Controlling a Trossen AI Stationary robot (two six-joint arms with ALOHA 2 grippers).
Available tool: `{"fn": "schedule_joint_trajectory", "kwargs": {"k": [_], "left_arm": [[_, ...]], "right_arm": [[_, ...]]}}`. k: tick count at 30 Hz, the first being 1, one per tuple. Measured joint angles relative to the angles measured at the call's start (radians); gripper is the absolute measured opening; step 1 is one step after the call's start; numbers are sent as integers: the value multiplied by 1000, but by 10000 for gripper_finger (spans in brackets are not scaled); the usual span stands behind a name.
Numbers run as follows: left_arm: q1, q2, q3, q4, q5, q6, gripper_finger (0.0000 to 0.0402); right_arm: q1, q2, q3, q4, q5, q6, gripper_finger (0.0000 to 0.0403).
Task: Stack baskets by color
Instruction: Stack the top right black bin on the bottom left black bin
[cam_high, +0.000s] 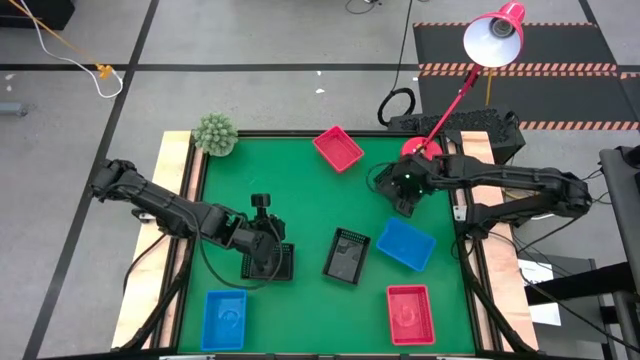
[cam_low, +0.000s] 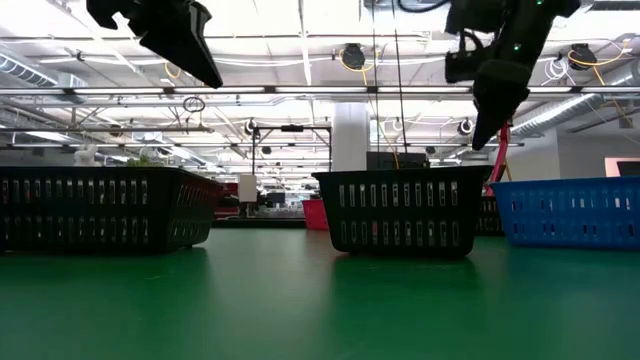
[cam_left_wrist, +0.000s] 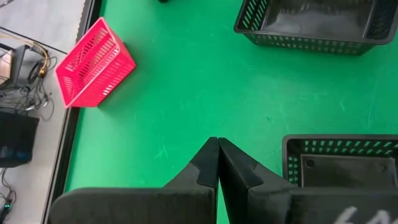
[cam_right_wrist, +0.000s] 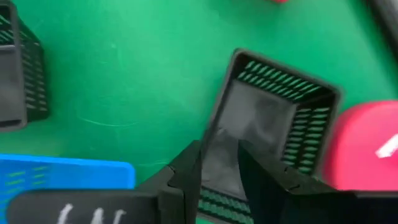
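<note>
Reaching for black basket (cam_right_wrist: 267, 118) rim, right hand (cam_right_wrist: 217, 165).

Seven perforated plastic baskets are showing on the green table. A red basket (cam_high: 338, 148) is sitting near the far edge, turned at an angle. A black basket (cam_high: 270, 262) is lying left of centre, with another black basket (cam_high: 347, 255) just right of it, tilted slightly. A blue basket (cam_high: 406, 245) is resting at an angle further right, beside that one. A blue basket (cam_high: 224, 320) is sitting at the near left, and a red basket (cam_high: 411, 314) is lying at the near right.
</note>
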Motion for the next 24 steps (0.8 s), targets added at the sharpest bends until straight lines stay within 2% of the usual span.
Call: {"fn": "schedule_joint_trajectory", "kwargs": {"k": [7,11,20,24], "left_arm": [[0,0,0,3,15,-1,10],[0,0,0,12,30,-1,10],[0,0,0,52,32,0,10],[0,0,0,60,33,-1,10]], "right_arm": [[2,73,0,7,-24,36,139],[-25,88,0,5,58,76,160],[-204,91,0,-15,80,81,174],[-284,105,0,-25,47,35,174]]}}
